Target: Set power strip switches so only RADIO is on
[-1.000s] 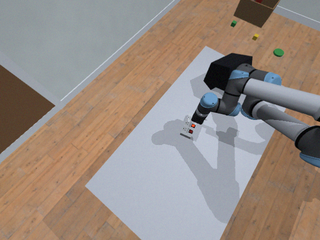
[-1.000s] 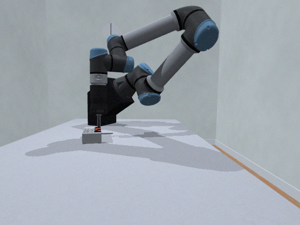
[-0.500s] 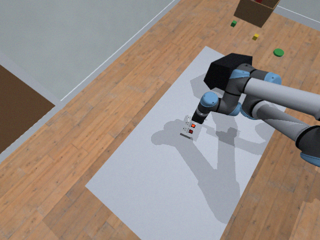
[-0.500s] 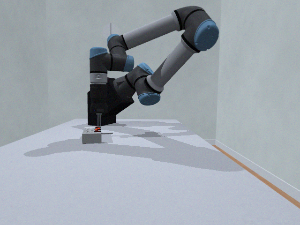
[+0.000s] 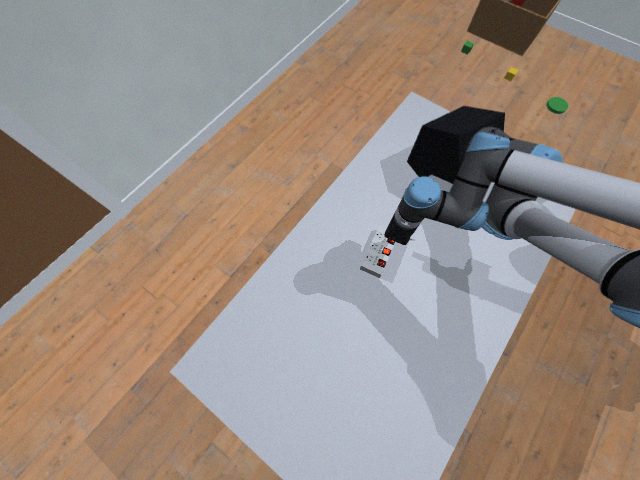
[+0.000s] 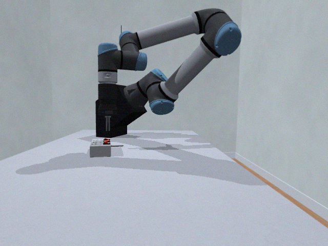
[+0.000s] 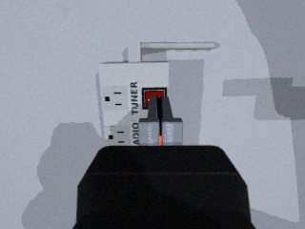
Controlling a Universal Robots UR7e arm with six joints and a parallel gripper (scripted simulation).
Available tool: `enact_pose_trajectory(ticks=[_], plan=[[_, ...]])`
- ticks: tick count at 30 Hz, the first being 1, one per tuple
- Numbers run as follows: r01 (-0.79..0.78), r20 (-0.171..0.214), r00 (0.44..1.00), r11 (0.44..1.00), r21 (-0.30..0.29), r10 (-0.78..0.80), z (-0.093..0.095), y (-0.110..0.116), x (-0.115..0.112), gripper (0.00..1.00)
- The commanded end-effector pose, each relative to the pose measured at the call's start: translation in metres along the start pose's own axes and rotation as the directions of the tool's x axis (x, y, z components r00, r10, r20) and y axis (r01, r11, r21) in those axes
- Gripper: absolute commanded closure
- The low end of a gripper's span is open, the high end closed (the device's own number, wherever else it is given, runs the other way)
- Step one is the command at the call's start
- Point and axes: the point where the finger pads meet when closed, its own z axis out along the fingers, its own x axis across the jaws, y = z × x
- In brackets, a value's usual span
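Grey table [image 6: 164,201] carries the power strip [image 7: 119,102], its long axis running away from my gripper [image 7: 161,99]. My fingers are pressed together, holding nothing, with the TUNER switch [image 7: 153,96] just ahead of them.

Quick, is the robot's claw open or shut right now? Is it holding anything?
Gripper: shut, fingers pressed together, holding nothing. It points down at the power strip, near the switches.

Setting: bare indoor test room, lab-like. Pale grey table [image 5: 330,335] stands on wood plank floor [image 5: 155,289]; plain grey-green walls [image 6: 278,79] with white skirting. Beyond the table's far end: brown open box [image 5: 509,23], green cube [image 5: 467,47], yellow cube [image 5: 511,73], green disc [image 5: 557,104]. No furnishings beside the table.
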Motion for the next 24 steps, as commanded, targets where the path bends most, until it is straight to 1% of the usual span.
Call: enact_pose_trajectory(ticks=[1,16,17,21,24], plan=[[0.003,0.0,1.0,1.0,0.001,-0.003,-0.005,0.001,0.0,1.0],[0.002,-0.003,1.0,1.0,0.002,-0.002,-0.003,0.0,0.001,1.0],[0.002,-0.003,1.0,1.0,0.002,-0.002,-0.003,0.0,0.001,0.0],[0.003,0.0,1.0,1.0,0.001,-0.003,-0.007,0.001,0.0,0.0],[0.003,0.0,1.0,1.0,0.001,-0.003,-0.014,0.001,0.0,0.0]])
